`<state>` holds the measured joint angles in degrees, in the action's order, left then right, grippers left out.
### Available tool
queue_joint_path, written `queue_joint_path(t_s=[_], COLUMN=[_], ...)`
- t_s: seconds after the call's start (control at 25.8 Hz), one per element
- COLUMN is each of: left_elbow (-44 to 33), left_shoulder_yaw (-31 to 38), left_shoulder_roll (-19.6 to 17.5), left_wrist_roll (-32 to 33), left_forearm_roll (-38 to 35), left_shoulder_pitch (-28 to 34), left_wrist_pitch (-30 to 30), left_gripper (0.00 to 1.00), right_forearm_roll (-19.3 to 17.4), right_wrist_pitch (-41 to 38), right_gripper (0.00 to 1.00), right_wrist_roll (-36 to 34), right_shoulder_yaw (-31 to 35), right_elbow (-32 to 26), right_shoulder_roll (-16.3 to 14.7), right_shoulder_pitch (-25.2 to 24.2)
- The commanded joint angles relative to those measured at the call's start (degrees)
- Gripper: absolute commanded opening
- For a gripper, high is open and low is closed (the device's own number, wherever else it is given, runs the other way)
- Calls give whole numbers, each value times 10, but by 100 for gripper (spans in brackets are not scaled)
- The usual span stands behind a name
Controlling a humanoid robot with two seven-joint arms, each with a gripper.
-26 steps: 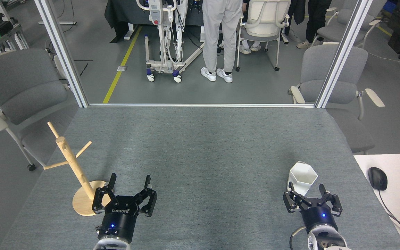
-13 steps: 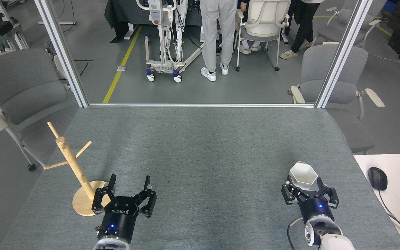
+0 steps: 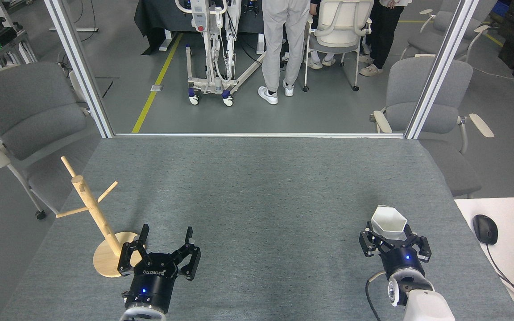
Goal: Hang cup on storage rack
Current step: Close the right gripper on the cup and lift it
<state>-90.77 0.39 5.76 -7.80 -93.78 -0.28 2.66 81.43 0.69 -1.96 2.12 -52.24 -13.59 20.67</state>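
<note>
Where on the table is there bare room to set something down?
Free: the wide grey stretch between the storage rack and the cup, plus the whole far half up to the frame rail. Crowded: the near-left corner around the left gripper and the right gripper at the cup.

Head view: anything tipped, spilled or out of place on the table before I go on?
Nothing stands out. The mug tree stands upright on its disc base at the left, pegs bare. The white faceted cup sits mouth-up between the right pincer's fingers. The left pincer is open and empty.
</note>
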Motion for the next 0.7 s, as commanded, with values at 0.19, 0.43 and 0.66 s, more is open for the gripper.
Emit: queue_joint_path(t_s=[0.19, 0.43, 0.66], left_elbow=[5, 5, 6], left_shoulder_yaw=[1, 1, 1], left_shoulder_roll=[0, 0, 0], left_wrist_roll=[1, 1, 1], left_forearm_roll=[0, 1, 0], left_shoulder_pitch=[-1, -2, -3], left_wrist_pitch=[1, 1, 2], left_gripper=[99, 99, 99], right_forearm_roll=[3, 0, -2], right_wrist_pitch=[-1, -1, -1], right_gripper=[99, 98, 97], right_wrist_roll=[0, -1, -1], right_shoulder_yaw=[4, 5, 2], right_elbow=[14, 22, 59], right_shoulder_roll=[1, 1, 1], right_shoulder_pitch=[8, 10, 46])
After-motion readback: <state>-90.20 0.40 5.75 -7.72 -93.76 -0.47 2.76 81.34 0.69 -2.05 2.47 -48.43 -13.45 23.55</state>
